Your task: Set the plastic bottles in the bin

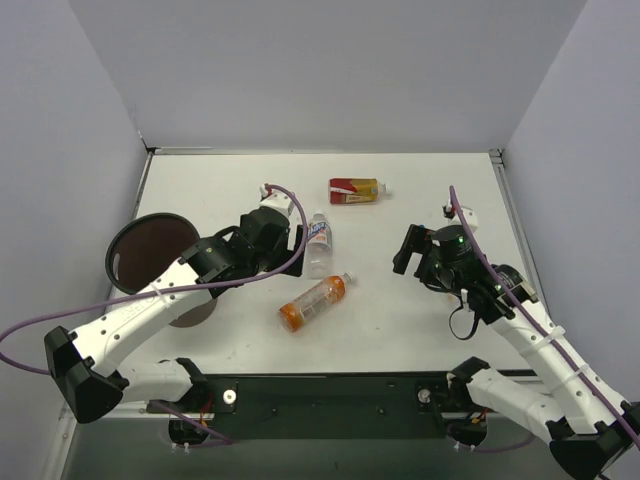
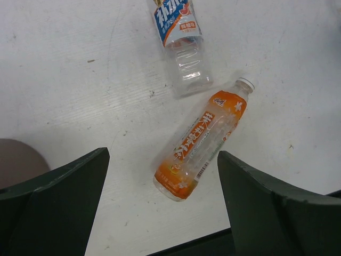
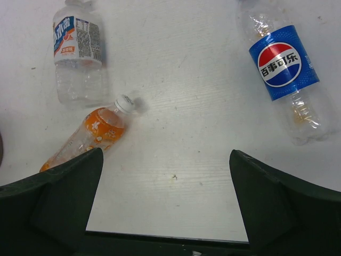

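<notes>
The orange bottle (image 1: 313, 302) lies on the white table; in the left wrist view (image 2: 202, 138) it lies below and between my open left gripper's fingers. My left gripper (image 1: 283, 243) (image 2: 163, 160) is empty and above the table. The clear white-labelled bottle (image 1: 318, 243) (image 2: 181, 48) lies just beyond. The red-and-yellow-labelled bottle (image 1: 355, 190) lies at the back. The Pepsi bottle (image 3: 287, 74) shows only in the right wrist view. My right gripper (image 1: 405, 250) (image 3: 165, 154) is open and empty over bare table. The bin (image 1: 130, 250) stands at the left, partly behind my left arm.
Grey walls close in the table on the left, back and right. The table's dark front edge (image 3: 160, 242) lies well short of my right gripper. A brown patch, probably the bin wall (image 2: 16, 160), shows at the left of the left wrist view.
</notes>
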Robot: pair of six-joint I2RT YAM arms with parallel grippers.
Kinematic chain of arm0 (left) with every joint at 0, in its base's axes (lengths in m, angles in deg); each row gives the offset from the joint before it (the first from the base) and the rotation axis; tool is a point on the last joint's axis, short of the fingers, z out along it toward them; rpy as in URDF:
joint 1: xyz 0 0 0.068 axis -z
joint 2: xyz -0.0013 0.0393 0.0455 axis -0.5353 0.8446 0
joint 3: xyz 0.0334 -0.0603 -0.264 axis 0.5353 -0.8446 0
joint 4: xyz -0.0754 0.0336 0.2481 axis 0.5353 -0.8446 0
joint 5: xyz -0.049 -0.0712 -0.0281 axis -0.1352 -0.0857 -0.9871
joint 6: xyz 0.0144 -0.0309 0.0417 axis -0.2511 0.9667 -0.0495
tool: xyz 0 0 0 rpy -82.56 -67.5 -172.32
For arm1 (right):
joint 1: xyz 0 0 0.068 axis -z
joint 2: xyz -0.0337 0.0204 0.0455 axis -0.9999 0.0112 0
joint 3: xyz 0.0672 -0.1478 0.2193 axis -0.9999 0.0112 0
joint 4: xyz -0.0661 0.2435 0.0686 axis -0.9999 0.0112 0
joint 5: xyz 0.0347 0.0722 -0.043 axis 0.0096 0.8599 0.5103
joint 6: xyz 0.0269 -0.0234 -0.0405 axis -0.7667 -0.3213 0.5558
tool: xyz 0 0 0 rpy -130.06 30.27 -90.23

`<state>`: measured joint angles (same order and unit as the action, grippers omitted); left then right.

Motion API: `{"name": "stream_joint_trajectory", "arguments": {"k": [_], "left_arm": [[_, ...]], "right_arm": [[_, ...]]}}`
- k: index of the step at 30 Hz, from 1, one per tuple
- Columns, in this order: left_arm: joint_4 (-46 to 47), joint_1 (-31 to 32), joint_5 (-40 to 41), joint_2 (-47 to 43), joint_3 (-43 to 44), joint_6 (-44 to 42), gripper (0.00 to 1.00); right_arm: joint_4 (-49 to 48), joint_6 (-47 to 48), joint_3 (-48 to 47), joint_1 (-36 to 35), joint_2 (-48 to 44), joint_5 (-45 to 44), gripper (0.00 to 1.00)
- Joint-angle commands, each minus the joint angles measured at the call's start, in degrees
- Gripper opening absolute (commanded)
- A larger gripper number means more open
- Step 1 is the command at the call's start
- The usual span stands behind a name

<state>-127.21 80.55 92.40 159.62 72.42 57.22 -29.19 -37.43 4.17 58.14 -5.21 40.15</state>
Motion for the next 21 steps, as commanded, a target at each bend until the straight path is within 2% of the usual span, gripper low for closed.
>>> {"name": "stream_joint_trajectory", "arguments": {"k": [1,10,17,21], "left_arm": [[-1.12,-0.46,0.67,-0.27,2.62,-0.91,0.95],[0.29,-0.55,-1.61,-3.52,-0.54,-0.55,0.95],[1.70,-0.63,-3.73,-6.51,-4.41,-0.47,0.96],[1.34,-0.81,-4.77,-7.04,-5.55,-0.64,0.96]], "right_arm": [[0.47,0.50,-0.50,-0.24,0.92,-0.87,0.99],[-1.20,-2.57,0.73,-1.64,4.69,2.45,0.98],[-13.56,-10.30,5.39,-4.90,13.30,8.00,0.93],[-19.91,-12.94,4.61,-5.78,22.42,11.60,0.91]]}}
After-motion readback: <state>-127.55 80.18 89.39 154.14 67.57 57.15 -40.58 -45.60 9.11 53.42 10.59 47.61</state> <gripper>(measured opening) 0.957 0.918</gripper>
